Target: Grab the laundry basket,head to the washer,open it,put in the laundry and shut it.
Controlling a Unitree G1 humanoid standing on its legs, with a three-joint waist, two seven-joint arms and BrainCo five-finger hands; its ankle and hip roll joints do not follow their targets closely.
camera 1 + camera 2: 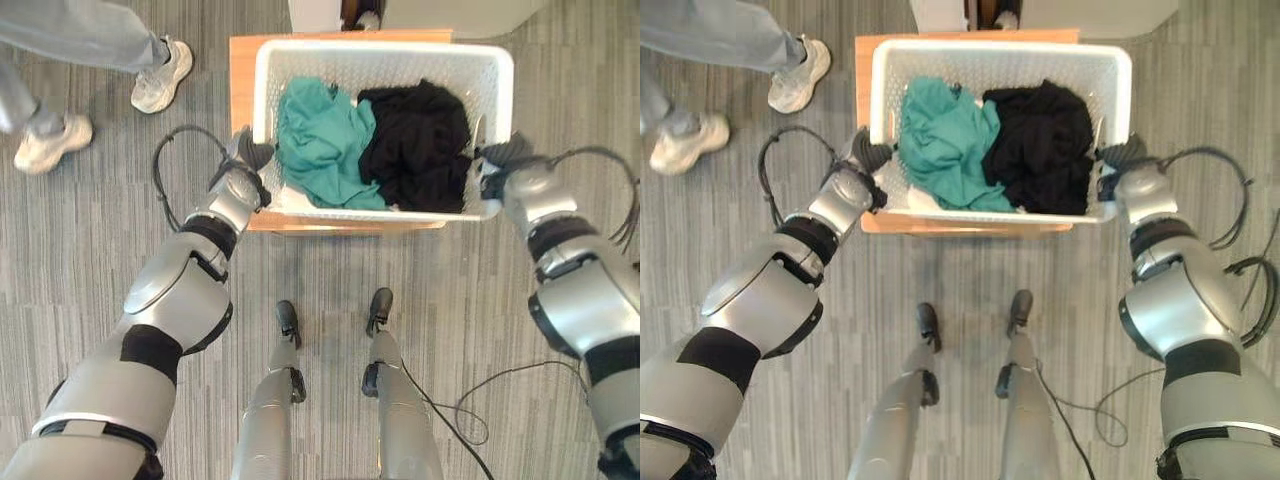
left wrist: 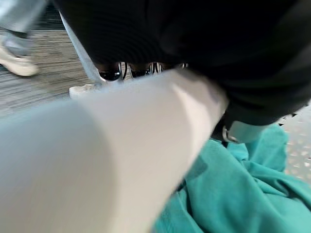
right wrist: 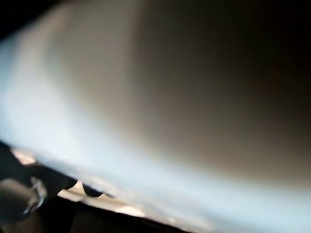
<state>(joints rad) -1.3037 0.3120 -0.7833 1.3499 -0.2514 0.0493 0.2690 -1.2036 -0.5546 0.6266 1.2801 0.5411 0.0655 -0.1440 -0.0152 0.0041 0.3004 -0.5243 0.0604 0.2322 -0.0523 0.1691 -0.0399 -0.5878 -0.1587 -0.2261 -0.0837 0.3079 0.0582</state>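
A person's shoes [image 1: 160, 75] crowd the floor left of the basket [image 1: 385, 60].

The basket [image 1: 300, 60] is sitting on the bench [image 1: 242, 90], holding two clothes piles [image 1: 325, 140] side by side. A hand is touching each side rim: left hand [image 1: 245, 160], right hand [image 1: 500, 160]. A person's shoes [image 1: 160, 75] are standing far left.

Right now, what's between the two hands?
The white laundry basket, with a teal garment and a black garment inside; the left hand and right hand sit at its opposite sides, as the left eye view shows.
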